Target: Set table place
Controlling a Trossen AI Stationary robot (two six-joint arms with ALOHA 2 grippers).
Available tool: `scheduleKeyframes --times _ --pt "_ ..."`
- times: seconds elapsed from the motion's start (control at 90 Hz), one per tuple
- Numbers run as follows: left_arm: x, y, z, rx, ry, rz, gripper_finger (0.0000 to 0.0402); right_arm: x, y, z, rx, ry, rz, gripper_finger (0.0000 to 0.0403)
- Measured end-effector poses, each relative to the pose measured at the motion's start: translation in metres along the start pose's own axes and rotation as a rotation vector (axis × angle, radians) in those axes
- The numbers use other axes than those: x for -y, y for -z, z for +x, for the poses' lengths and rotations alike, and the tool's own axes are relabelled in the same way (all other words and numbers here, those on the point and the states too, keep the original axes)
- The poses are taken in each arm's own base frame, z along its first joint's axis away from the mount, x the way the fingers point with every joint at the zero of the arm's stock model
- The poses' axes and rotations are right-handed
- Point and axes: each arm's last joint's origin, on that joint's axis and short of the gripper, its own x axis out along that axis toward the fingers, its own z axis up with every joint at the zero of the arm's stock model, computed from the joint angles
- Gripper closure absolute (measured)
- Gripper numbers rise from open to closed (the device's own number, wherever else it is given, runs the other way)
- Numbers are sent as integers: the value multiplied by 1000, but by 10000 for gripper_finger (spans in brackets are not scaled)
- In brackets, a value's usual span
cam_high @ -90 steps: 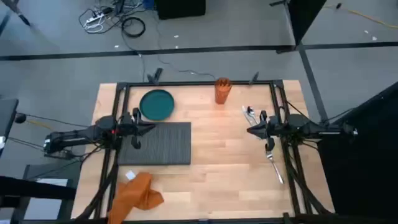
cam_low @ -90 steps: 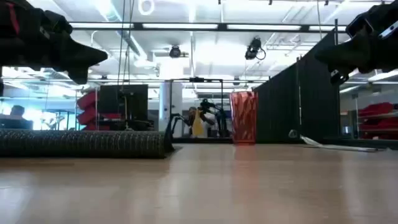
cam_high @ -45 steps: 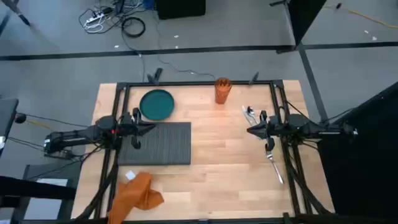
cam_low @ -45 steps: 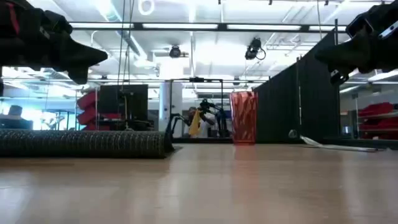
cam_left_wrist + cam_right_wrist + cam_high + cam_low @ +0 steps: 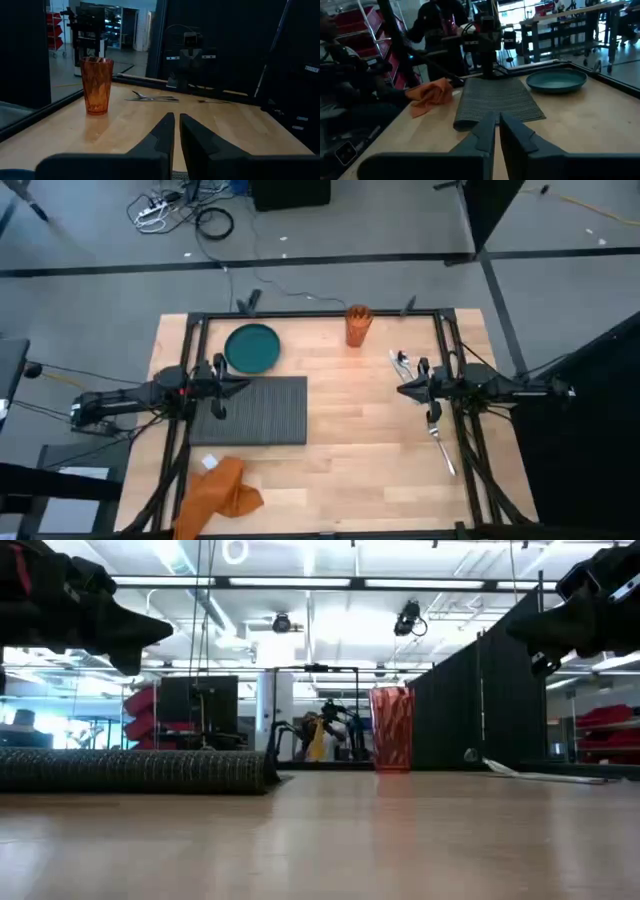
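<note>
The dark grey ribbed placemat (image 5: 254, 411) lies flat on the wood-grain table (image 5: 350, 450), left of centre. My left gripper (image 5: 244, 384) hovers shut over the mat's far left corner, pointing toward the table's right edge. My right gripper (image 5: 402, 391) hovers shut at the right side, pointing left, with cutlery (image 5: 402, 362) just beyond it and a fork (image 5: 442, 445) on the near side. A teal plate (image 5: 251, 347) sits beyond the mat. An orange cup (image 5: 357, 324) stands at the far edge. An orange napkin (image 5: 218, 492) lies crumpled at the near left.
Black frame rails (image 5: 320, 314) run along the table's edges. Bare wood lies between the mat and the right arm (image 5: 350, 410). A person (image 5: 437, 20) stands in the room beyond the table's left side, seen in the right wrist view.
</note>
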Motion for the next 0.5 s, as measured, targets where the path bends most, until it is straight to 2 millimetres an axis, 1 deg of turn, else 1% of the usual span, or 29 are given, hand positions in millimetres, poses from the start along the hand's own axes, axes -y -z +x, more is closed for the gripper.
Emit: scheduleKeyframes --times 0.3,0.422,0.5 --pt "0 0 0 3 0 0 390 0 0 0 0 0 0 401" --pt "1 -5 0 53 7 -5 390 0 0 0 0 0 0 401" --pt "2 -10 0 99 24 -92 390 0 0 0 0 0 0 401"
